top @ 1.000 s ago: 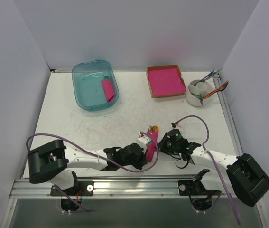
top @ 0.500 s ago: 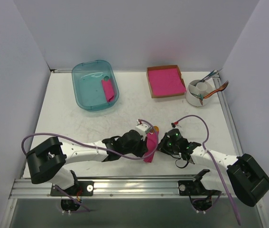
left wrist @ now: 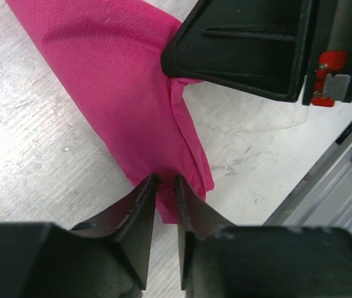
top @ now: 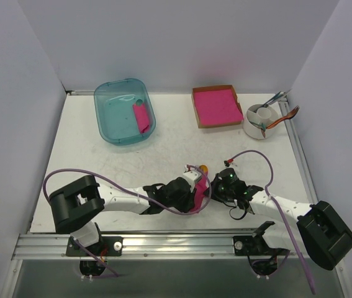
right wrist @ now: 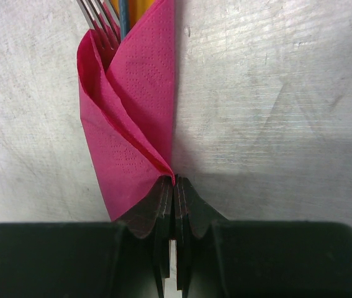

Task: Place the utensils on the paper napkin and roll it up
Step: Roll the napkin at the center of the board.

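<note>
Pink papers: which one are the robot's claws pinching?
The rolled napkin with fork tines poking out: left gripper and right gripper pinch it. The piece in the teal tub and the boxed stack lie untouched.

Pink paper napkin [top: 198, 200] between left tool [top: 192, 195] and right tool [top: 211, 189], teal tub [top: 99, 113] behind
</note>
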Tool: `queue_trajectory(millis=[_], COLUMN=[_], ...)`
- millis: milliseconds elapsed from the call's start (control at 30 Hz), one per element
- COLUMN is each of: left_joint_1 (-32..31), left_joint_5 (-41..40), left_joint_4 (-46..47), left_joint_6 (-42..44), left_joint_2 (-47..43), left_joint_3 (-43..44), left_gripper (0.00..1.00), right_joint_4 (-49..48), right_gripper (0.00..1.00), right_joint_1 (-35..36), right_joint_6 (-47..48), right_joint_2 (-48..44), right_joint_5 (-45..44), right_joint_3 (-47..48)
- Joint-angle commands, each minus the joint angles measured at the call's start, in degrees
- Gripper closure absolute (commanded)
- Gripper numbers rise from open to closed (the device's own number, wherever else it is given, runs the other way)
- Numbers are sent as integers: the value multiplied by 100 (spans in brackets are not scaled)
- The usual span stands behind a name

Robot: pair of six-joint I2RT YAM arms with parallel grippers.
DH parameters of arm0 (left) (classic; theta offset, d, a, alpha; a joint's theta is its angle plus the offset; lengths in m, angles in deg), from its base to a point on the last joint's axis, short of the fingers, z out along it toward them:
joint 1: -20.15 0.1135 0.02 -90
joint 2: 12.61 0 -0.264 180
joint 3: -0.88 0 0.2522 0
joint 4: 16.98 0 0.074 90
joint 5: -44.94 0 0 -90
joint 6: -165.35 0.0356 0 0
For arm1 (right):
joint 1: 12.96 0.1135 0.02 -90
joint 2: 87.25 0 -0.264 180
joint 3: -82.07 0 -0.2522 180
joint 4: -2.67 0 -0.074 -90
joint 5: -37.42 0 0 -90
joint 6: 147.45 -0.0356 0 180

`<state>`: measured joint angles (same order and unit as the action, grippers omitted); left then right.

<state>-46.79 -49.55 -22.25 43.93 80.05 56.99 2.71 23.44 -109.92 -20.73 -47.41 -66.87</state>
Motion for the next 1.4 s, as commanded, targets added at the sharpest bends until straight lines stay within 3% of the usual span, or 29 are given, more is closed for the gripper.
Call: queue_trajectory(millis=[0, 367, 533, 667, 833, 1100, 1367], left_joint_1=[-179, -574, -628, -584, -198, 462, 620], left_joint_5=[-226, -1219, -1273, -1221, -922, -421, -395], left_joint_4=[-135, -1646, -1693, -1623, -1561, -1385, -1421], left_joint_6=[-128, -250, -277, -303, -154, 66, 277], left_joint_2=[173, 305, 235, -72, -546, -838, 49], left_joint_3=[45, 616, 573, 467, 494, 713, 1495], left_gripper=[69, 55, 47, 32, 25, 18, 18], right_joint_4=[457, 606, 677, 642, 589, 554, 501], right_gripper=[100, 98, 98, 98, 99, 99, 100], right_joint_1=[-37, -89, -116, -116, -116, -116, -116], right_joint_6=[61, 52, 70, 88, 88, 79, 105], right_joint_2=[19, -200, -289, -254, -254, -342, -324], right_joint_5=[-253, -288, -297, -288, -253, -262, -244], right_joint_3=[72, 37, 63, 54, 2, -69, -69])
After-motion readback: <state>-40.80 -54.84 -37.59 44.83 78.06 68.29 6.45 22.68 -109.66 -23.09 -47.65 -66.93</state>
